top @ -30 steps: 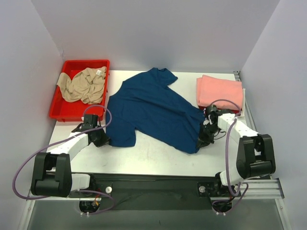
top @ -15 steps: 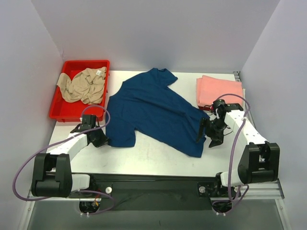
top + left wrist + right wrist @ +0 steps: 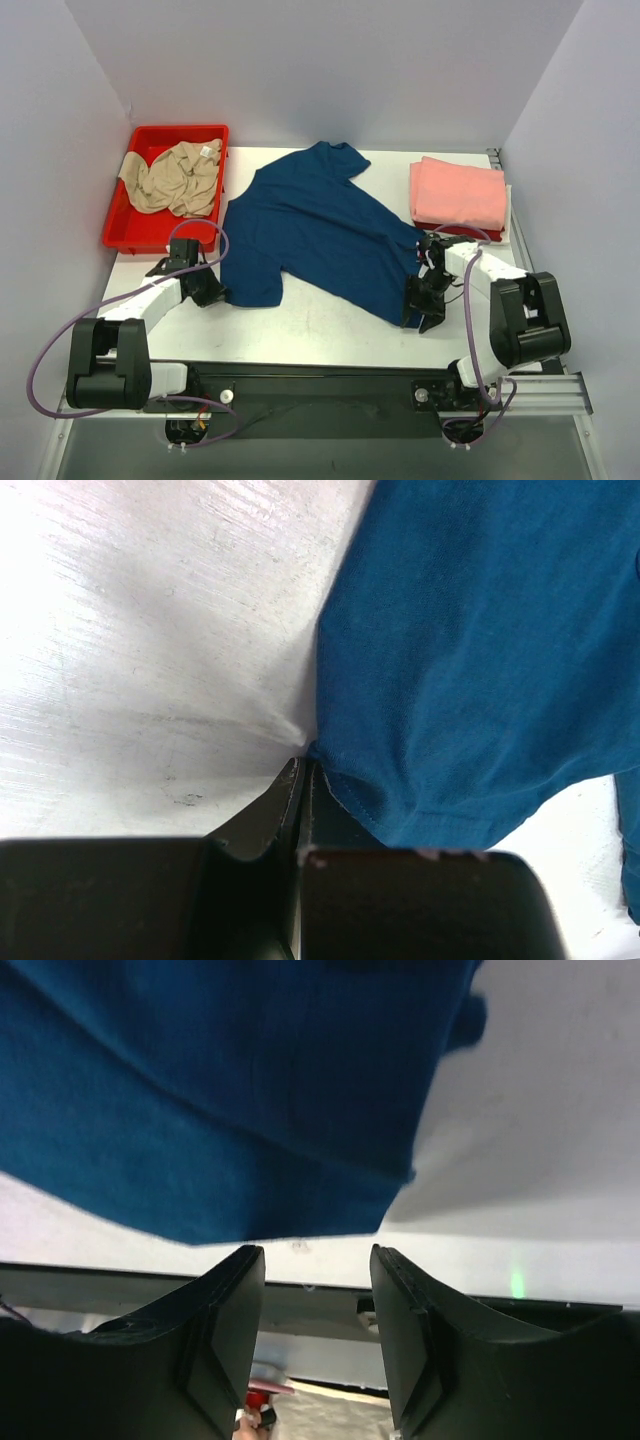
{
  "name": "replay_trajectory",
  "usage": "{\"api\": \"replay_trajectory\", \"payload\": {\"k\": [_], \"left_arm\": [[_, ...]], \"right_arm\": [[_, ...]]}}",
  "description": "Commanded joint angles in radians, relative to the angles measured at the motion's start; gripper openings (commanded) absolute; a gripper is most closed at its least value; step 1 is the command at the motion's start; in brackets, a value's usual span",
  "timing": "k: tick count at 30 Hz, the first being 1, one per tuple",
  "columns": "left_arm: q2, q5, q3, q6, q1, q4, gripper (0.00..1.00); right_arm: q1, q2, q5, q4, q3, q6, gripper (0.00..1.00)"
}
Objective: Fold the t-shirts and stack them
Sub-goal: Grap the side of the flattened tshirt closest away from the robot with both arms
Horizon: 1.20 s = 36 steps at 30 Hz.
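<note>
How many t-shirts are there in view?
4: a navy one spread mid-table, a beige one crumpled in the red bin, a pink one folded far right, a red one under it. More may be hidden there.

This is a robotics lab test cell, not a lived-in room. A white table (image 3: 330,325) is boxed in by plain pale panels (image 3: 330,70) at 9, 12 and 3 o'clock. At 6 o'clock a black rail (image 3: 300,385) carries two bolted arms, left (image 3: 150,295) and right (image 3: 490,275), trailing purple cables (image 3: 45,350). A red plastic bin (image 3: 175,131) sits at 10 o'clock.
</note>
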Motion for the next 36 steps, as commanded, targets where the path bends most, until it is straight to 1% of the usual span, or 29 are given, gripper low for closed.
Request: {"api": "replay_trajectory", "payload": {"k": [1,5,8,11,12,14,15,18,19,21,22,23,24,25,26,27,30,33,36], "left_arm": [[0.038,-0.053,-0.020,0.035,0.008,-0.039,0.00],[0.047,-0.051,-0.015,0.035,0.011,-0.035,0.00],[0.057,-0.049,-0.009,0.038,0.015,-0.030,0.00],[0.066,-0.046,-0.004,0.039,0.015,-0.024,0.00],[0.069,-0.043,-0.003,0.039,0.015,-0.023,0.00],[0.075,-0.043,0.000,0.041,0.016,-0.019,0.00],[0.078,-0.042,0.000,0.041,0.018,-0.021,0.00],[0.083,-0.042,0.002,0.041,0.021,-0.021,0.00],[0.081,-0.042,0.002,0.041,0.022,-0.021,0.00],[0.078,-0.043,0.003,0.042,0.027,-0.029,0.00],[0.075,-0.045,0.002,0.042,0.027,-0.030,0.00],[0.073,-0.045,0.000,0.042,0.028,-0.029,0.00],[0.072,-0.043,-0.001,0.042,0.030,-0.029,0.00],[0.072,-0.042,-0.003,0.041,0.031,-0.027,0.00],[0.067,-0.040,-0.004,0.039,0.033,-0.029,0.00],[0.067,-0.039,-0.006,0.038,0.034,-0.029,0.00],[0.057,-0.039,-0.008,0.036,0.036,-0.023,0.00],[0.057,-0.033,-0.006,0.041,0.036,-0.024,0.00],[0.060,-0.030,-0.004,0.049,0.036,-0.026,0.00]], "right_arm": [[0.007,0.037,0.063,0.033,0.002,0.021,0.47],[0.007,0.074,0.090,0.068,0.015,0.021,0.47],[0.007,0.096,0.117,0.093,0.020,0.023,0.44],[0.007,0.111,0.130,0.114,0.026,0.018,0.34],[0.008,0.115,0.126,0.111,0.032,0.012,0.24],[0.007,0.102,0.098,0.095,0.048,0.007,0.10],[0.007,0.091,0.098,0.078,0.054,0.004,0.00],[0.007,0.015,0.088,-0.052,0.100,-0.017,0.00],[0.007,-0.037,0.081,-0.153,0.121,-0.032,0.00],[0.005,-0.099,0.071,-0.256,0.184,-0.049,0.00],[0.004,-0.157,0.083,-0.345,0.201,-0.057,0.00],[-0.016,-0.179,0.100,-0.385,0.219,-0.065,0.00],[-0.045,-0.199,0.115,-0.421,0.242,-0.062,0.06],[-0.068,-0.223,0.068,-0.441,0.249,-0.074,0.11],[-0.083,-0.223,0.074,-0.453,0.258,-0.080,0.19],[-0.106,-0.219,0.090,-0.462,0.265,-0.077,0.36],[-0.111,-0.182,0.078,-0.446,0.258,-0.077,0.52],[-0.111,-0.154,0.052,-0.381,0.224,-0.051,0.54],[-0.110,-0.148,0.005,-0.312,0.166,-0.022,0.53]]}}
